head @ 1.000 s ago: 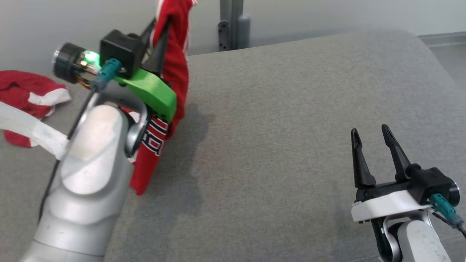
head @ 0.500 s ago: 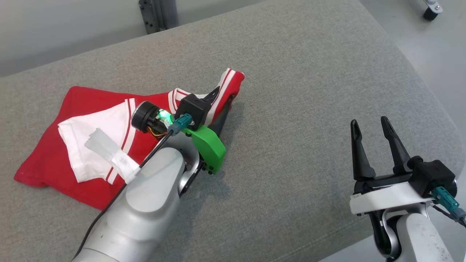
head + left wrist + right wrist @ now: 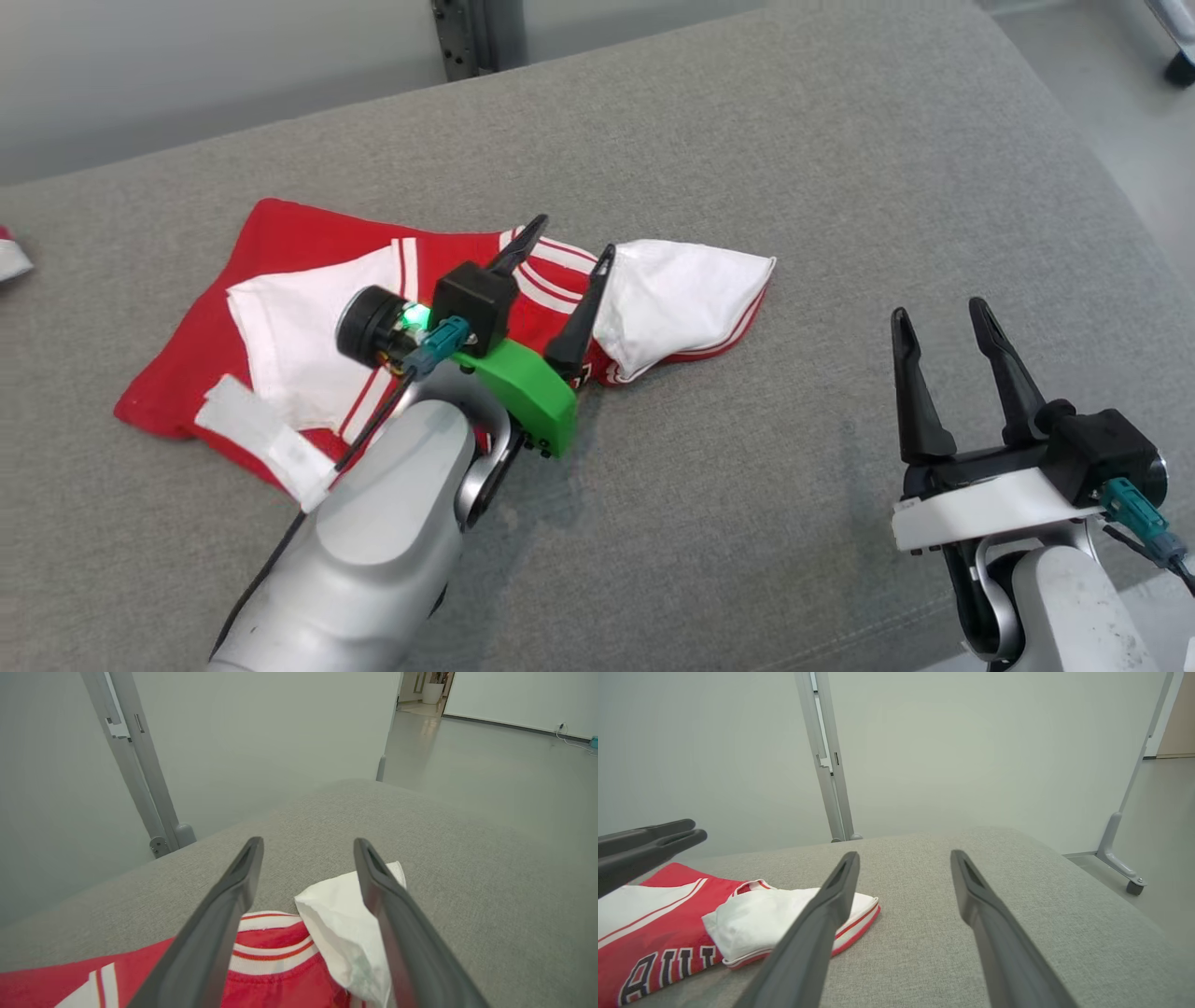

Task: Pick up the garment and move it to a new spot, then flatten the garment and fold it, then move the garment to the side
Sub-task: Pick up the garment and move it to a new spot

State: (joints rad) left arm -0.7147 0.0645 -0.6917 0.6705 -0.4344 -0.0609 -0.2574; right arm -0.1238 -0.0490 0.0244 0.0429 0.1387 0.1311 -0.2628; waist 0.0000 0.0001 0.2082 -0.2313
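On the left half of the grey table (image 3: 794, 149) in the head view: red garment (image 3: 280, 243) lying loosely spread, with one white sleeve (image 3: 681, 289) flopped out toward the middle. Left end effector (image 3: 575, 235) right over the striped collar (image 3: 551, 285), fingers spread wide, nothing gripped. Can't tell if the tips touch the cloth tbh. Right end effector (image 3: 938, 310) down at the lower right, well apart from the garment, also wide open and empty, just bare table around it.

Left wrist view next: both dark fingers splayed wide with nothing held between them. Below them, red cloth with the red-and-white striped collar, plus the white sleeve bunched just beside the right-hand finger. Grey post (image 3: 140, 765) against the wall behind the table.

Right wrist view last: own fingers wide apart again, nothing held, plain grey table in the gap. Garment off to the left, with dark lettering (image 3: 668, 961) on the red front and the white sleeve nearest. Left end effector's fingers (image 3: 644, 840) poking in from the left edge, above the cloth.
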